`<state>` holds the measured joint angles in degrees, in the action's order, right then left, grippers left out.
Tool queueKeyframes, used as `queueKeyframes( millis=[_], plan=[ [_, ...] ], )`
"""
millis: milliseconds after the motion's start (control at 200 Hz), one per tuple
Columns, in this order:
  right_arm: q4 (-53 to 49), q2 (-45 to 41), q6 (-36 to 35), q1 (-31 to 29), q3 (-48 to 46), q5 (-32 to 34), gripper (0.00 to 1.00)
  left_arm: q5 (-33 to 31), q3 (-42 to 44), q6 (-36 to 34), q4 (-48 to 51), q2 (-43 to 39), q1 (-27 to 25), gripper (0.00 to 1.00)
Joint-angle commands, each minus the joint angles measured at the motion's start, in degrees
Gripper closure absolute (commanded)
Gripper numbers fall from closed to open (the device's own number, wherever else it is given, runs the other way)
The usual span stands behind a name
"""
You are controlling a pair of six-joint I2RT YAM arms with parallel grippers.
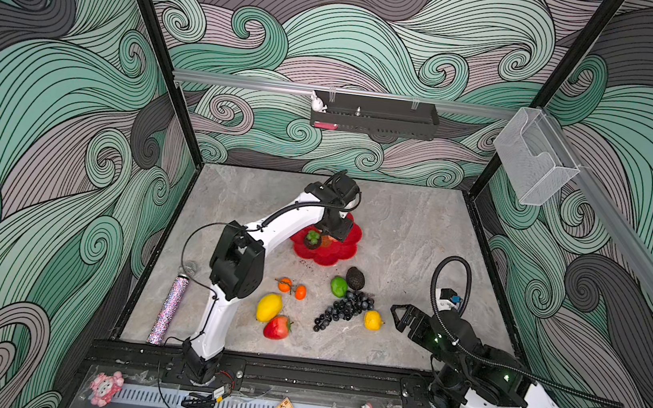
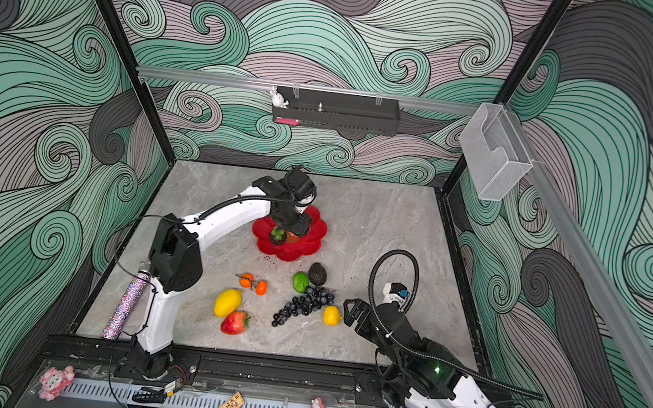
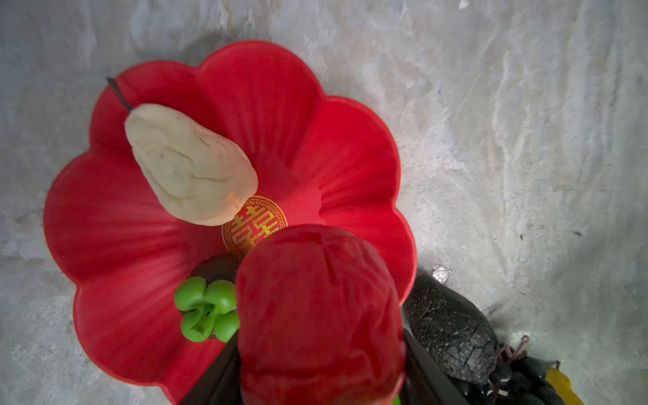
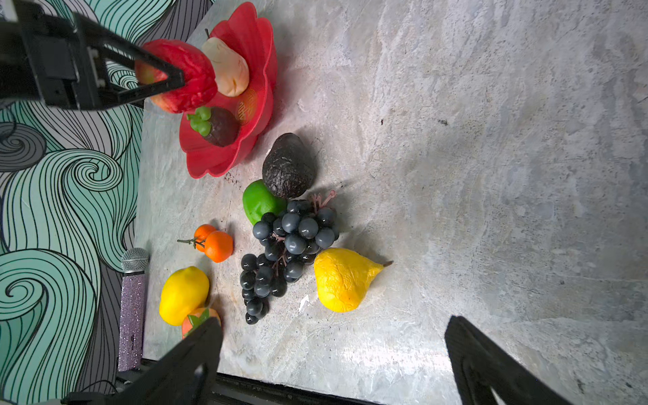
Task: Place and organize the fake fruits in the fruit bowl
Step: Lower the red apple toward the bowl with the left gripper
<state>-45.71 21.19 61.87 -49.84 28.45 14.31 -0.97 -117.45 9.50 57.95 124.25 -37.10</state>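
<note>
One red flower-shaped bowl (image 3: 333, 147). One cream pear (image 3: 189, 168), one mangosteen (image 4: 222, 128), one red apple (image 3: 315, 308), one avocado (image 4: 288, 166), one lime (image 4: 257, 200), one black grape bunch (image 4: 284, 245), two small oranges (image 4: 214, 242), one lemon (image 4: 184, 294), one yellow pear (image 4: 342, 278), one red leafy-topped fruit (image 1: 276, 327). One glittery microphone (image 1: 167, 309).

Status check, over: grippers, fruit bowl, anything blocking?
Left gripper shut on red apple, over fruit bowl. Right gripper open, empty. Bowl holds pear and mangosteen. Mangosteen sits close, may crowd the drop.

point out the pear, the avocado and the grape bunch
pear (image 3: 189, 164), left wrist view, middle of its cream body
avocado (image 4: 288, 166), right wrist view, middle of its dark skin
grape bunch (image 1: 344, 310), in a top view, centre of the cluster
</note>
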Motion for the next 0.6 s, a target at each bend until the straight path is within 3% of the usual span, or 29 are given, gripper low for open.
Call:
queueKeyframes(
  millis=[0,250,595],
  plan=[
    [1.7,1.5,-1.8,0.3,-0.8,-1.6,0.00,0.6,-9.5,0.7,15.0,6.2,0.8,0.44],
    [3.7,2.8,-1.6,0.2,-2.0,-3.0,0.00,1.3,-18.1,1.8,17.7,13.0,1.4,0.43],
    [3.8,2.1,-0.9,0.2,-2.9,-2.8,0.00,2.0,-22.1,1.8,17.6,17.2,1.8,0.42]
  ],
)
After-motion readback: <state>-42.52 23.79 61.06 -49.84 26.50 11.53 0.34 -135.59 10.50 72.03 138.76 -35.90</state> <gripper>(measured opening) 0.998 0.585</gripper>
